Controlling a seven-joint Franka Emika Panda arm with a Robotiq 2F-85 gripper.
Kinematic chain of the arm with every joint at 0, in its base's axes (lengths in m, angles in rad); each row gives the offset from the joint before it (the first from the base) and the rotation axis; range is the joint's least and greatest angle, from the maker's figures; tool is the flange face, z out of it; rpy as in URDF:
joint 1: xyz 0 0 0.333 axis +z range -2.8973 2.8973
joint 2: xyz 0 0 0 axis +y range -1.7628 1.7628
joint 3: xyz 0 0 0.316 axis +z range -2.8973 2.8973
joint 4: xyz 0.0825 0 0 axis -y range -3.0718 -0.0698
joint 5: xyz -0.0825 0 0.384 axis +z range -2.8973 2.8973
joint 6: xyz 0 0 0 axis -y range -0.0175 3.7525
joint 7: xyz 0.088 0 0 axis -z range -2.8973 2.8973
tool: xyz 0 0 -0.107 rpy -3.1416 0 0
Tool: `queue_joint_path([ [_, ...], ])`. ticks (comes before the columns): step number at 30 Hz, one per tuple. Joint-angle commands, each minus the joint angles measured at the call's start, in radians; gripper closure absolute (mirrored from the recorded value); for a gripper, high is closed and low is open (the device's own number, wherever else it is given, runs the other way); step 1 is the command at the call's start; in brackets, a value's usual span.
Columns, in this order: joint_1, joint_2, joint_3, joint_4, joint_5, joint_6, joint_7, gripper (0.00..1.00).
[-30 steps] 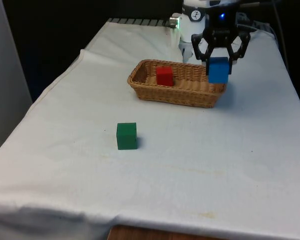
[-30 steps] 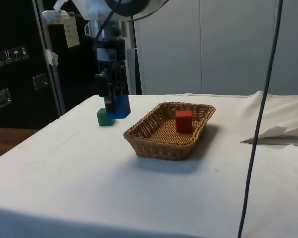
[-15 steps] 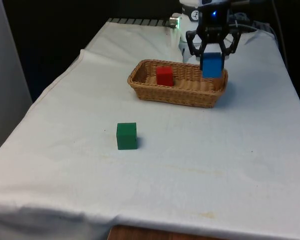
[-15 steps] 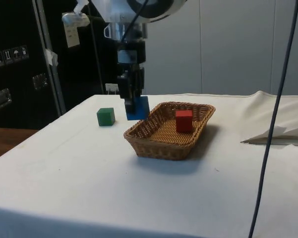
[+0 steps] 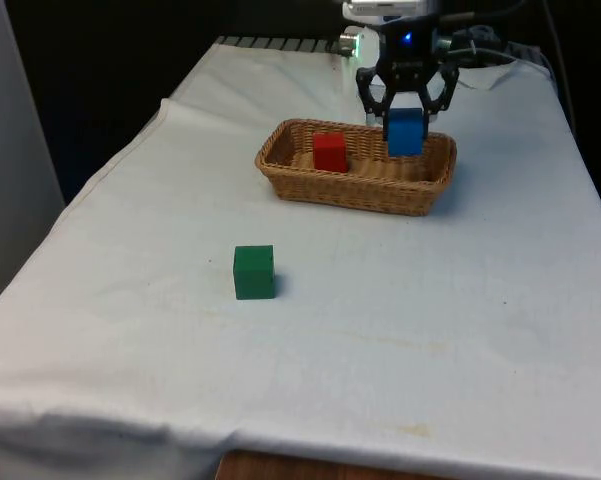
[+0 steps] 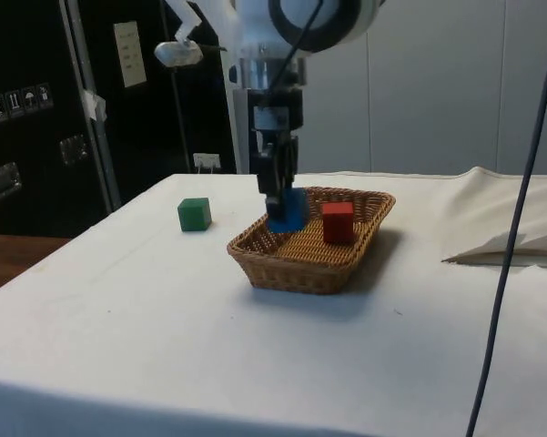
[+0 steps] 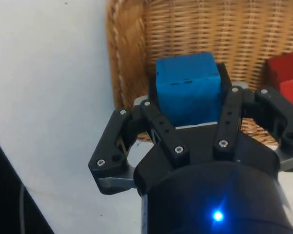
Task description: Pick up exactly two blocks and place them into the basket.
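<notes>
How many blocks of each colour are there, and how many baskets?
Red block: 1, lying in the basket
Blue block: 1, held in the robot's jaws over the basket
Green block: 1, on the cloth
Basket: 1
Total: 4 things

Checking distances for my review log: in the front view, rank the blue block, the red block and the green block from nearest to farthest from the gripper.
1. Blue cube-shaped block: held in the black two-finger gripper, over the woven wicker basket.
2. Red cube-shaped block: inside the basket, toward the front view's left.
3. Green cube-shaped block: on the white cloth, outside the basket.
</notes>
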Motion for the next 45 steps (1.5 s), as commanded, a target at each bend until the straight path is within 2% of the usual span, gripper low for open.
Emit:
queue_joint_path([
  [1,-0.005,-0.001,-0.007,-0.018,-0.001,0.021,-0.012,0.99],
  [7,-0.007,0.032,-0.040,-0.047,0.019,0.068,-0.061,0.99],
  [8,-0.004,0.026,-0.045,-0.045,0.001,0.054,-0.046,0.99],
  [9,-0.007,0.040,-0.043,-0.048,0.022,0.074,-0.067,0.99],
  [14,-0.005,0.094,-0.037,-0.047,0.038,0.122,-0.066,0.99],
  [16,-0.003,0.106,-0.043,-0.043,0.022,0.123,-0.056,0.99],
  [17,-0.006,0.107,-0.034,-0.046,0.042,0.134,-0.065,0.99],
  [21,-0.006,0.113,-0.036,-0.044,0.036,0.137,-0.063,0.99],
  [23,-0.006,0.111,-0.037,-0.044,0.034,0.136,-0.062,0.89],
  [25,-0.004,0.118,-0.041,-0.041,0.027,0.139,-0.056,0.67],
  [26,-0.005,0.110,-0.038,-0.044,0.033,0.135,-0.062,0.67],
  [27,-0.005,0.110,-0.039,-0.044,0.032,0.135,-0.061,0.48],
  [31,-0.005,0.110,-0.039,-0.044,0.031,0.134,-0.061,0.09],
  [32,-0.005,0.110,-0.040,-0.044,0.031,0.134,-0.061,0.02],
  [39,-0.005,0.110,-0.040,-0.044,0.030,0.134,-0.061,0.00],
  [43,0.004,0.079,-0.049,-0.046,0.006,0.112,-0.032,0.00],
  [44,0.004,0.072,-0.050,-0.045,0.003,0.105,-0.027,0.00],
  [45,-0.002,0.087,-0.040,-0.043,0.026,0.119,-0.049,0.00],
])
